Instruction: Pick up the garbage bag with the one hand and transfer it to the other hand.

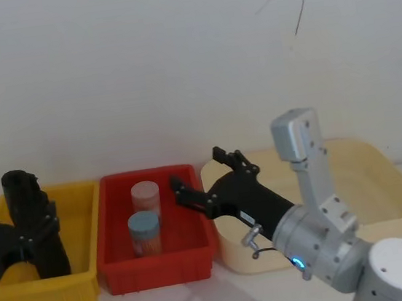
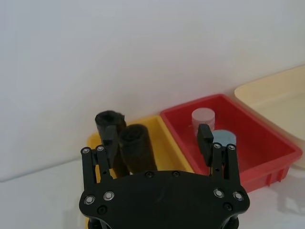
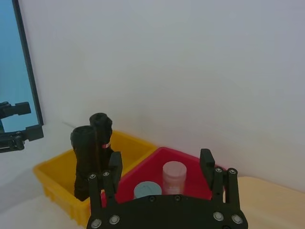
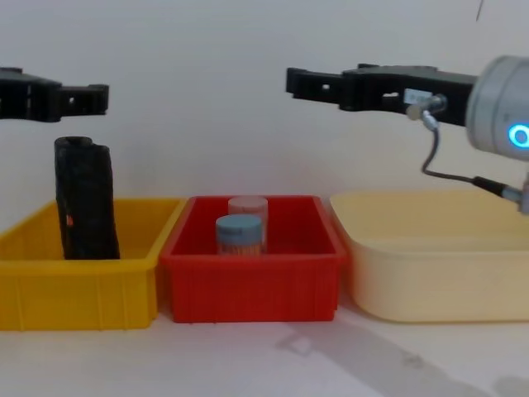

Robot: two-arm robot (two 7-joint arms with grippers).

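Chest: the left gripper (image 4: 91, 98) hangs above the yellow bin (image 4: 78, 289) at the desk's (image 4: 248, 356) left end. It is clear of the garbage bag (image 4: 97, 207), which stands upright inside, touching a red-marked roll (image 4: 68, 198). The right gripper (image 4: 310, 85) is high over the red bin (image 4: 248, 289).

Head: right fingers (image 1: 184, 195) spread wide. The red bin holds a pink jar (image 1: 146, 196) and a blue-lidded jar (image 1: 144, 231). Cream tub (image 1: 369, 174) toward the right end.

Left wrist: left fingers (image 2: 205, 138) wide, holding nothing, both rolls beyond them.

Right wrist: the bag is the roll nearer the desk's front edge, with the marked roll close behind.
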